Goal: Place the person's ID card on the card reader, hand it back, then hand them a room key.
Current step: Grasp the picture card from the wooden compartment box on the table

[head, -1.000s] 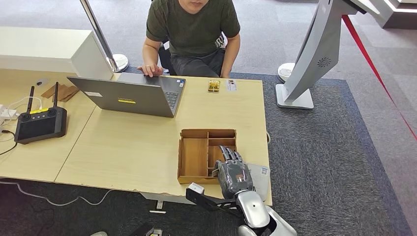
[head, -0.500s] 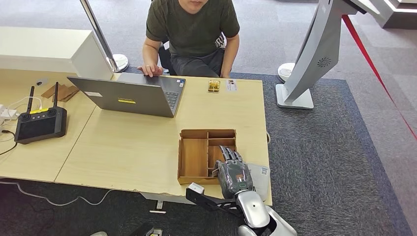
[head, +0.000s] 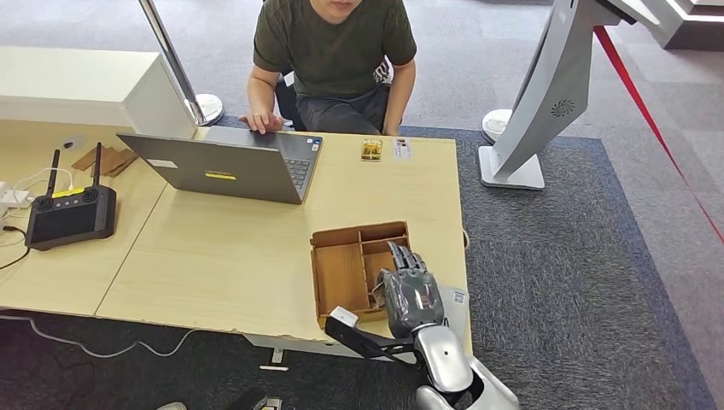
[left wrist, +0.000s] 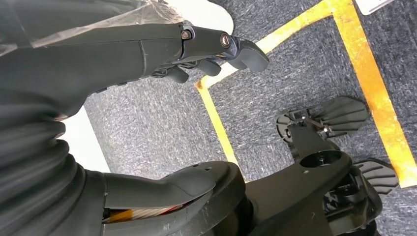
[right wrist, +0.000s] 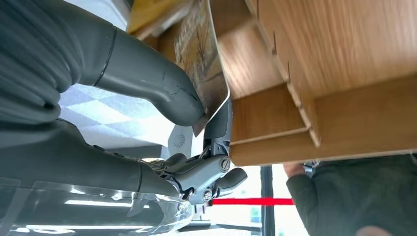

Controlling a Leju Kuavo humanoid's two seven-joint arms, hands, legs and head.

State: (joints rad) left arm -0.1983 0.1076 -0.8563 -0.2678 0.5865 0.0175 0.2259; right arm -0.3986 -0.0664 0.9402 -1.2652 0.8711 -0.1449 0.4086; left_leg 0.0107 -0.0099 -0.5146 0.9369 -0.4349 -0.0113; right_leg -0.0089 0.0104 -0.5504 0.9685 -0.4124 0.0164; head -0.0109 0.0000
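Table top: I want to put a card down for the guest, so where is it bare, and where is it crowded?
Bare wood lies between the laptop and the tray, and along the far right edge beside the small cards. The near right corner is crowded: tray, right robot hand pinching a card, a flat device.

Head view looks down; right wrist view sits close, sharing the wooden tray [head: 341, 278].

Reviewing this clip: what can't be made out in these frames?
- Print on the thin card pinched by the right hand: blurred in the right wrist view.
- Right-hand compartments of the wooden divided tray: partly covered by that hand in the head view.
- The two small cards at the table's far edge: too small to identify.
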